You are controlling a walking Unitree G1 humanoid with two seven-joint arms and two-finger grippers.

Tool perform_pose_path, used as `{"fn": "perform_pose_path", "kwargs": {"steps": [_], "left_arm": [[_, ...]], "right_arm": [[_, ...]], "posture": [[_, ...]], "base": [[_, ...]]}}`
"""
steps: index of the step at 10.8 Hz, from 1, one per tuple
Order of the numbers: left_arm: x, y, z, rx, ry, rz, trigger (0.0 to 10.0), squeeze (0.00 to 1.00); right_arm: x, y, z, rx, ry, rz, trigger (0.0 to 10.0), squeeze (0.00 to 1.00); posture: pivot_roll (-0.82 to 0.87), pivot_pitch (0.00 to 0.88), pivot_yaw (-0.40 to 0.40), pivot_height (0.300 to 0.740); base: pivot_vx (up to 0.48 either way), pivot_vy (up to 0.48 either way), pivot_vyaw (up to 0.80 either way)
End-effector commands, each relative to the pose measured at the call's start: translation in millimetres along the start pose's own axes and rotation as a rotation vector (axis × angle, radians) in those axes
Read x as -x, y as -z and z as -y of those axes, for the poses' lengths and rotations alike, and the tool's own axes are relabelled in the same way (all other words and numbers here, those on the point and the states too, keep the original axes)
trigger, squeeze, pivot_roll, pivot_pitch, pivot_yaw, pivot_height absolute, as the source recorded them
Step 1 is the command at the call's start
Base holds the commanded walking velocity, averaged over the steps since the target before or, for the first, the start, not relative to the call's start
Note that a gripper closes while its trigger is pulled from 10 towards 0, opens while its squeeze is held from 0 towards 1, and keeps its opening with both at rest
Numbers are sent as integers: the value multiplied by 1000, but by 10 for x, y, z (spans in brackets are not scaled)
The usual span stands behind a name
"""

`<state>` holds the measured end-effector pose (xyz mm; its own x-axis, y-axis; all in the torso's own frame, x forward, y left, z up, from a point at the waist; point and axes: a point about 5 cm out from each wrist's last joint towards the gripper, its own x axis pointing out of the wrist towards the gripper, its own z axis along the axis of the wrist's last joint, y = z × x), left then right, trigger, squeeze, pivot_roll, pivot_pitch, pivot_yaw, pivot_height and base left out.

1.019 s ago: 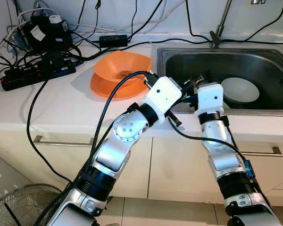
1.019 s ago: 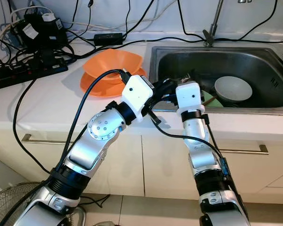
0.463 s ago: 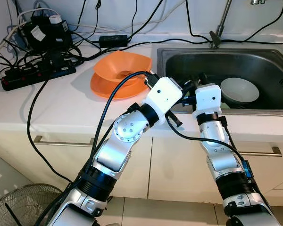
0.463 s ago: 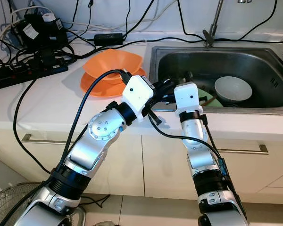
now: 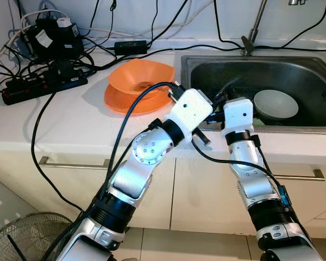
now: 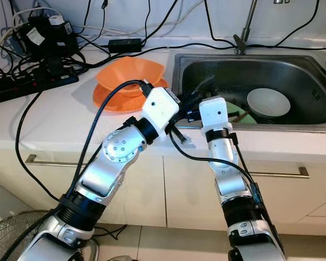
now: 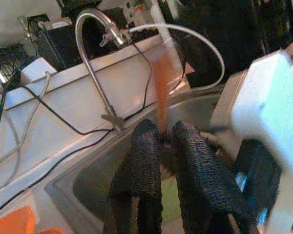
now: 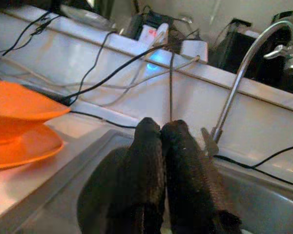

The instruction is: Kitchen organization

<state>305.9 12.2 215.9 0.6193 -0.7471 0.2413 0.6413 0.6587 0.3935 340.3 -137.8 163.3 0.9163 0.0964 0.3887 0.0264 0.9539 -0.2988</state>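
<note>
Both grippers hang close together over the left end of the steel sink (image 5: 315, 65). In the left wrist view, my left gripper (image 7: 167, 134) is shut on a brown chopstick (image 7: 161, 83) that stands up blurred from its fingertips. My right gripper (image 8: 161, 126) is shut with nothing to be seen in its fingertips. From the head, a thin stick (image 5: 231, 87) slants up above the two white wrist housings. A white bowl (image 5: 275, 103) lies in the sink on something green (image 5: 259, 122).
An orange bowl (image 5: 141, 76) sits on an orange plate (image 5: 119, 102) on the white counter, left of the sink. Black cables, a power strip (image 5: 43, 87) and chargers crowd the back left. The tap (image 5: 252, 30) stands behind the sink. Drawer fronts are below.
My right wrist has shifted slightly left toward the left wrist. The thin stick now slants up higher over the sink. The bowl and the orange dishes have not moved.
</note>
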Motion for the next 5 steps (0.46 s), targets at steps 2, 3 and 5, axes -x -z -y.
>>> {"fn": "perform_pose_path", "kwargs": {"steps": [2, 3, 5], "left_arm": [[5, 56, -27, 2, -12, -36, 10000, 1000], [8, 38, -55, 19, -32, -24, 10000, 1000], [53, 11, -182, 60, -134, 10, 10000, 1000]], "right_arm": [[-43, -57, 25, -15, 19, 33, 0, 0], [-44, -55, 21, -16, 17, 32, 0, 0], [-41, -39, 46, -11, 20, 26, 0, 0]], "posture": [[73, 0, 51, 740], [74, 0, 50, 740], [70, 0, 50, 740]], "base": [[0, 0, 0], [0, 0, 0], [0, 0, 0]]}}
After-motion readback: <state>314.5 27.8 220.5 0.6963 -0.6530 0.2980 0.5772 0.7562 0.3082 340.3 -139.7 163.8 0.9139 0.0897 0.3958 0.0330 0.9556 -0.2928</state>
